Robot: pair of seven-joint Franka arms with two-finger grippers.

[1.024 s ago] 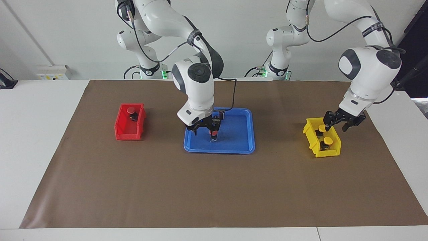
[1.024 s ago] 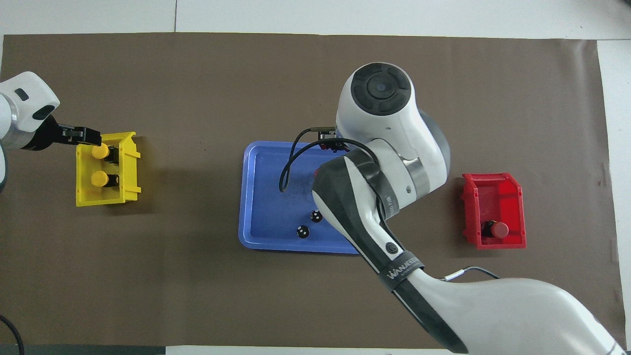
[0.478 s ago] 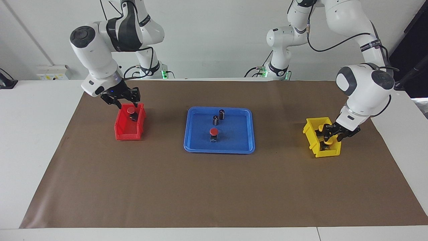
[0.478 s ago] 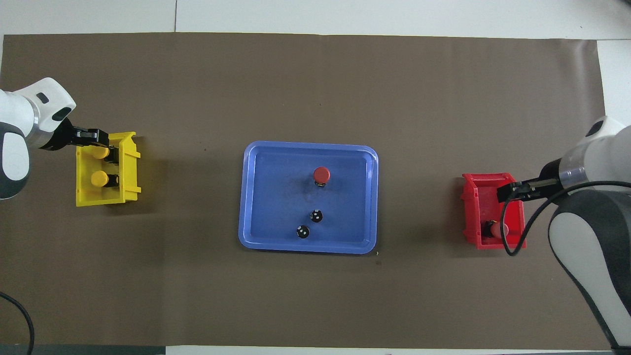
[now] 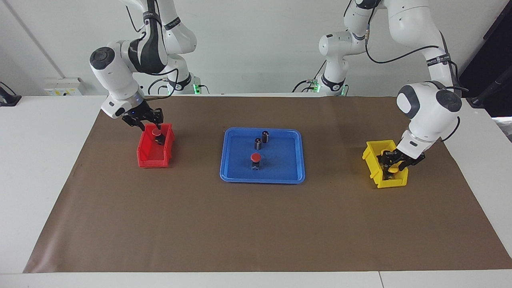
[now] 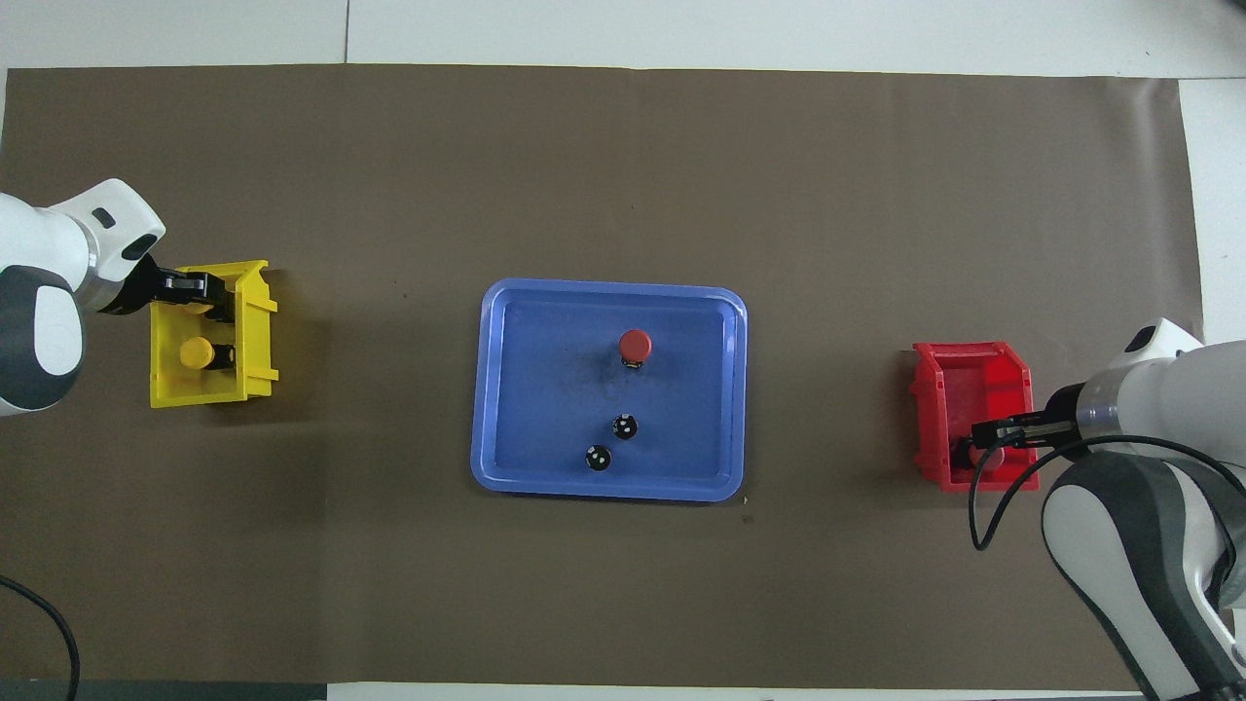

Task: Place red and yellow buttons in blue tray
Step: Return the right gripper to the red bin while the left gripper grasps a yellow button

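1 camera is looking at me from high across the table, facing my 2 arms and the wall. The other is hanging above my end, looking steeply down and forward. Both are sitting well back, sharing the brown mat (image 5: 256, 224) and blue tray (image 6: 506, 389), half a turn apart.

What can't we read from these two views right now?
- Left gripper in the yellow bin: the fingers cover one yellow button in both views, so any grip is unreadable.
- Right gripper at the red bin: contact with its red button is too small to tell.
- Right arm: cut off by the overhead view's edge.
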